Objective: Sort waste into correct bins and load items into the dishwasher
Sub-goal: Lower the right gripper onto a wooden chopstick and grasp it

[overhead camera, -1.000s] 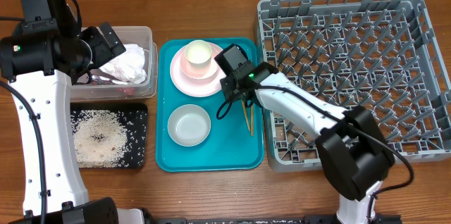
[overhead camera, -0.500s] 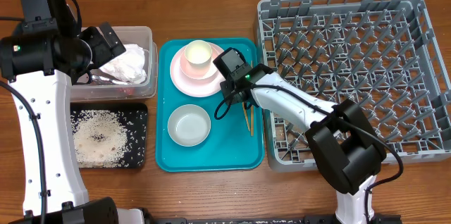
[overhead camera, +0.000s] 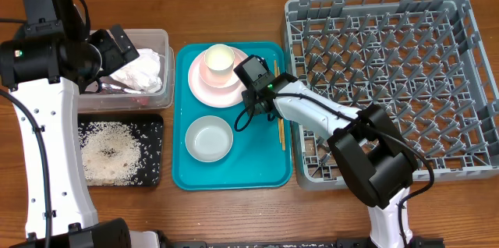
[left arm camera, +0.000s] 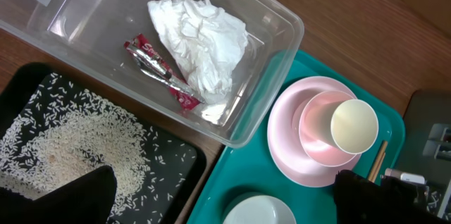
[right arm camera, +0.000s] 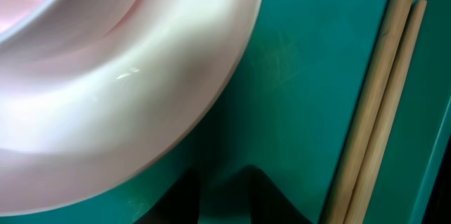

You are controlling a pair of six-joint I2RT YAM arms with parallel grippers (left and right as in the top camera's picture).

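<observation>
Right wrist view puts the right gripper low over the teal tray, between the pink plate rim and the chopsticks lying side by side nearby. Its jaws are partly apart. To lift the pair it likely should shift over, straddle both sticks crosswise and close gently, then carry them to the dish rack. The left gripper hangs empty, jaws apart.

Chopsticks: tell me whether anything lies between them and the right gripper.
Nothing visible does. In the right wrist view only bare teal tray separates the right gripper from the chopsticks; the pink plate lies on the gripper's other side.
</observation>
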